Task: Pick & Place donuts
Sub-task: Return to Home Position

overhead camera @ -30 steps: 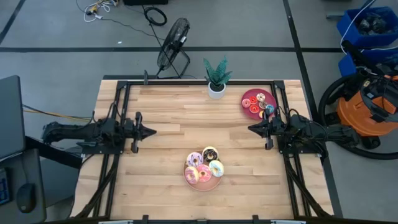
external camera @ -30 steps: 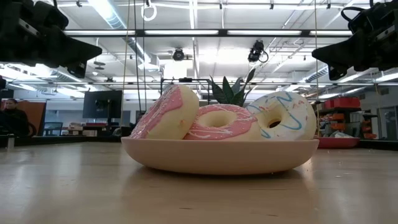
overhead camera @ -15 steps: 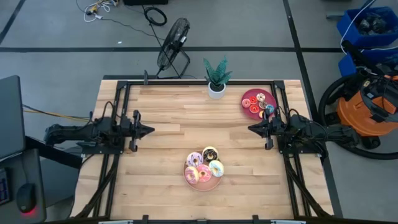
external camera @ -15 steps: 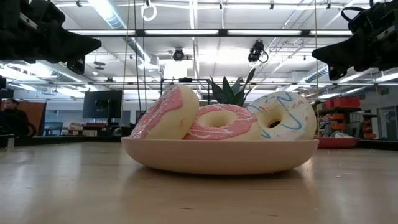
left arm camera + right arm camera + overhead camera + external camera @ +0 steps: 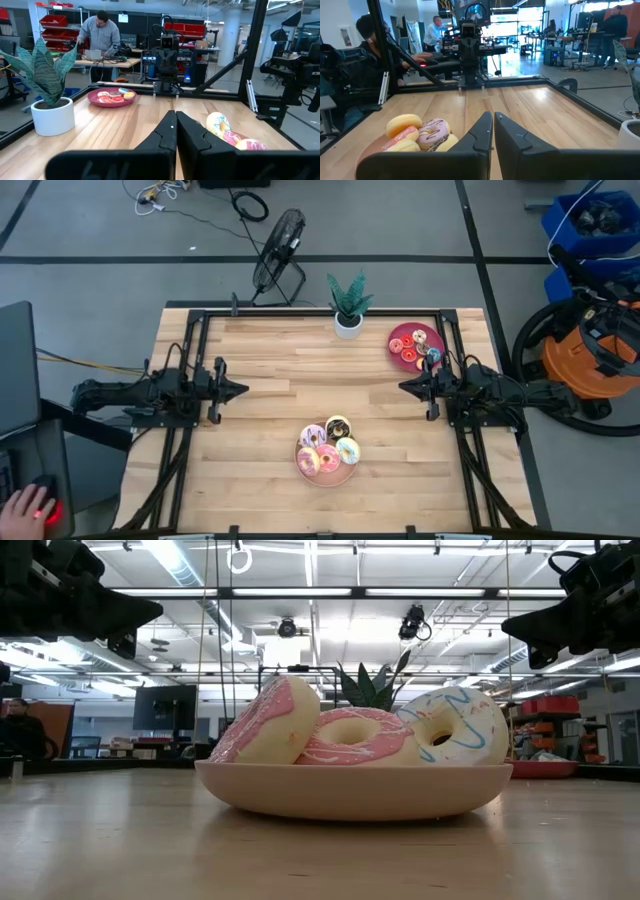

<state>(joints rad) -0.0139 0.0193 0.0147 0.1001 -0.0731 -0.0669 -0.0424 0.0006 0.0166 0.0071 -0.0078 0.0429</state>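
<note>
Far lower left, off the table: a person's hand [image 5: 25, 503] rests on a mouse.

Left gripper [image 5: 243, 390] sits at the left edge, mid-height, level over the wood. The claw is closed with nothing in it; in the left wrist view the two dark wedge fingers [image 5: 162, 137] meet along their whole length.

Table [image 5: 280, 360] is pale butcher-block planks with visible grain, inside a black frame. A wire-cage floor fan [image 5: 277, 245] stands on the floor behind it, upper middle.

Pink plate [image 5: 350, 795] is at lower centre, a shallow matte dish with a low rolled rim. It carries the big donuts [image 5: 327, 452] in a tight cluster, touching:
- chocolate, white, pink and blue-streaked, seen from above
- in the low view, a pink donut [image 5: 270, 720] tilted on edge against a flat pink one with white streaks [image 5: 355, 735], then a white one with blue streaks [image 5: 450, 725], also tilted
- smooth, glossy moulded rings; rigid toy plastic, I'd guess

Potted plant [image 5: 349, 305] is at top centre: spiky stiff leaves in a white cylindrical pot.

Right gripper [image 5: 403, 387] sits at the right edge facing left. It is also clamped together and holding nothing, per its wrist view.

Red plate [image 5: 398, 338] is at upper right, just behind the right arm. It is a flat dark-red disc holding the small donuts [image 5: 420, 350], bunched, with one blue among pink and red.

Progress: no ring is loose on the wood; every donut in view is on a plate, big on pink and small on red. The placing looks done. What's left reads as parking the arms.
</note>
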